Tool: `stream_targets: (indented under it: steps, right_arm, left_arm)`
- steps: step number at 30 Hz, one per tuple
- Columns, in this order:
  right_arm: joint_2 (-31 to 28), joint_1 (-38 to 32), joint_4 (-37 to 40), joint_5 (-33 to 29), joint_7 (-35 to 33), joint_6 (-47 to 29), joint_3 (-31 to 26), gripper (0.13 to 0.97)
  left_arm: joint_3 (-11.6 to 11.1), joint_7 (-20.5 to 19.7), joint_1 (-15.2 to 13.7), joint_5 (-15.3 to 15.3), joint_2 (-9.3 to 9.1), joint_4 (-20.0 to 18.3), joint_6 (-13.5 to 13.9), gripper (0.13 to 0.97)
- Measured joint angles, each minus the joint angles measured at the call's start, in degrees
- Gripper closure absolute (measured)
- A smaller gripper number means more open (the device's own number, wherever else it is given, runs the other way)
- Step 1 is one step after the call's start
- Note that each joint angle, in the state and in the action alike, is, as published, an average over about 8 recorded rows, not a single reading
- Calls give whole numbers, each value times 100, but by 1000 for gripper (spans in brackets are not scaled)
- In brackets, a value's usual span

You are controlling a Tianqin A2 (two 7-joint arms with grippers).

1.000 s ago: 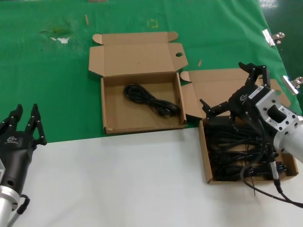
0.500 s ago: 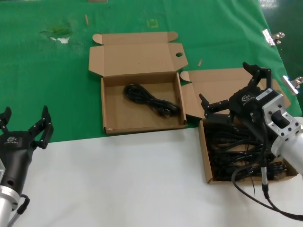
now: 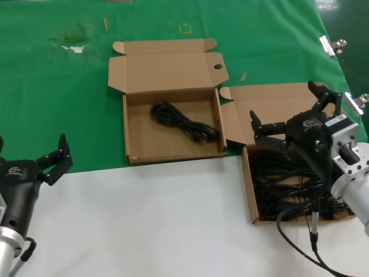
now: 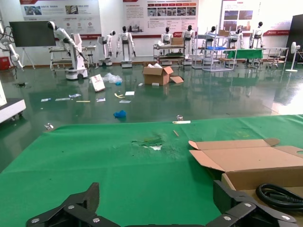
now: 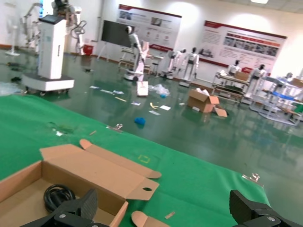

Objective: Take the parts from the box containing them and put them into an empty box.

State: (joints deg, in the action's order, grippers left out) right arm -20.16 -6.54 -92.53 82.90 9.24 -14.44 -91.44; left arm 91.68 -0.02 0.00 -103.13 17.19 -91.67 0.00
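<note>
The box containing the parts lies at the right with its lid folded back, filled with a tangle of black cable bundles. My right gripper hovers open over that box's far end, nothing between its fingers. The box with the round lid hole sits in the middle and holds one coiled cable. My left gripper waits open at the near left, over the edge of the green cloth, holding nothing.
Green cloth covers the far half of the table; the near half is white. Metal clips lie at the far right edge, small scraps at the back. My right arm's own black cable hangs over the right box.
My left gripper has gone from shut to open. My right gripper has drifted right and slightly nearer over the full box, staying open.
</note>
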Motion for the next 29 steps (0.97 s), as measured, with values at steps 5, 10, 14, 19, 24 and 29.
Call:
stream_targets:
  steps: [5,10,14,19,24,29]
  right_arm:
    - [52,114,15,353,-160,252,-4,129]
    - [104,228,30,706,-321,504,-8,129]
    - [145,319,41,986,-450,703,-11,129]
    - [196,433,57,1336,-610,953,-15,129]
    - [245,540,71,1665,-761,1189,-19,129]
    - [267,589,77,1820,-832,1299,-21,129]
  left_arm:
    - [0,0,0,0,0,0,0,244]
    - [0,0,0,1,0,0,0,196]
    - [0,0,0,1,0,0,0,181]
    - [0,1,0,0,0,0,0,144]
    - [0,1,0,0,0,0,0,135]
    - [0,1,0,0,0,0,0,132]
